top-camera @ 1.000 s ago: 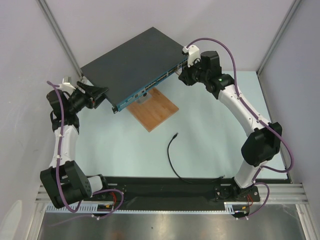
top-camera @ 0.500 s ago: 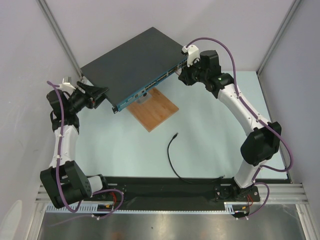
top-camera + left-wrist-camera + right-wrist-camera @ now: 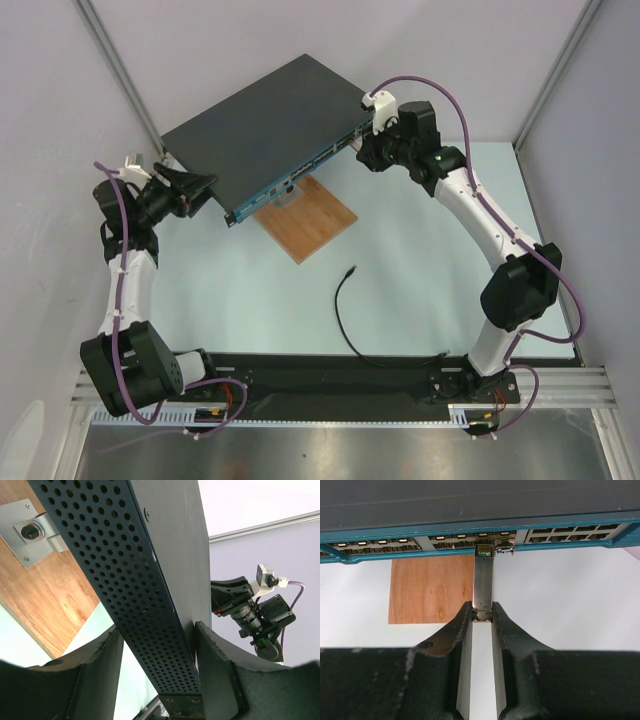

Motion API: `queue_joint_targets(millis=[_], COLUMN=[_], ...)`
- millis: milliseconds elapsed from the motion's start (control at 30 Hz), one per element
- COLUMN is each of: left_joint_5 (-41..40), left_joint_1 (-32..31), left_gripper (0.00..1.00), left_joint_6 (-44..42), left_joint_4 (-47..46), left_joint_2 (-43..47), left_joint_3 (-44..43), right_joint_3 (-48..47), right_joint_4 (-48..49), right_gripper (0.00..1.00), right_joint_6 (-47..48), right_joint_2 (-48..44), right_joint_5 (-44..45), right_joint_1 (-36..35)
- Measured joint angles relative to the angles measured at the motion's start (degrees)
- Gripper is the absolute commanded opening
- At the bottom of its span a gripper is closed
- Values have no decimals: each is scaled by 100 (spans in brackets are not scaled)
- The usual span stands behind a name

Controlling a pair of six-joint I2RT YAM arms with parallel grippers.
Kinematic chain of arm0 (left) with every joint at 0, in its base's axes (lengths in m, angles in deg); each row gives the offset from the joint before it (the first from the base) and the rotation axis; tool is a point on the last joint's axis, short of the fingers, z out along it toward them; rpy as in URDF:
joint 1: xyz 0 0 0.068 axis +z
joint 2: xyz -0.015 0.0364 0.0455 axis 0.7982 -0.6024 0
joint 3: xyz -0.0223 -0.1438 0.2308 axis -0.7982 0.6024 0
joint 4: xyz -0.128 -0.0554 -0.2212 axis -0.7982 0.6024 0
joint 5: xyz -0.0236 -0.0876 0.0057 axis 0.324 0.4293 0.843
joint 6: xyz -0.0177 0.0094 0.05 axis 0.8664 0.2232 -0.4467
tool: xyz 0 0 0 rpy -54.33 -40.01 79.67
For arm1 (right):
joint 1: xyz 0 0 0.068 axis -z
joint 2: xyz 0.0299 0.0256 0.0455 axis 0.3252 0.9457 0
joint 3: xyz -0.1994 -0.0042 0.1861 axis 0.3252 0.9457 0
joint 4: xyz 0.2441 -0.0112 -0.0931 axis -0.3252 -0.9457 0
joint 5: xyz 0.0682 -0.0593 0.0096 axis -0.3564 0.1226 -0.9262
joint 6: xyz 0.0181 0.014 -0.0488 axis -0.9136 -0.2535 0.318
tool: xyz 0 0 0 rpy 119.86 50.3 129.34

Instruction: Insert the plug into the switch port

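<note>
- Compared with a second ago we find almost nothing changed. The right arm sits a touch farther left, and the switch box (image 3: 265, 120), cable and board lie as they did.
- The plug (image 3: 350, 270) lies on the table (image 3: 420, 240), near of the wooden board (image 3: 308, 218) and well apart from both grippers. Its thin black cable (image 3: 339, 310) curves back toward the near edge.
- The row of switch ports (image 3: 370, 543) runs along the teal front strip of the box, which faces near and right. In the overhead view no plug sits in it.
- The right gripper (image 3: 482, 611) is at the right part of that strip, jaws clamped on a short grey metal piece (image 3: 483, 585). The far tip of that piece meets the port row. We cannot tell how deep it goes.
- The left gripper (image 3: 159, 630) is at the box's left end. One finger lies on either side of the perforated side wall, pressed against it, so the jaws are closed on the box.
- The board lies on the table under the front edge of the box, partly hidden by it from above. A silver bracket (image 3: 35, 530) with a round hole shows against the board beside the box wall.
- The box stands between the two arms.
</note>
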Motion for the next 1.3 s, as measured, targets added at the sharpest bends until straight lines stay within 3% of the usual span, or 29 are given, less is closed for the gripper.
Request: queue_joint_targets(millis=[1300], left_joint_5=[125], left_joint_1=[15], left_gripper=[0], left_joint_6=[2], left_joint_4=[7], left_joint_2=[-92], left_joint_3=[-59], right_joint_3=[-782], right_joint_4=[-664], right_gripper=[0], right_joint_6=[450], right_joint_2=[308], right_joint_5=[-157], right_joint_1=[20])
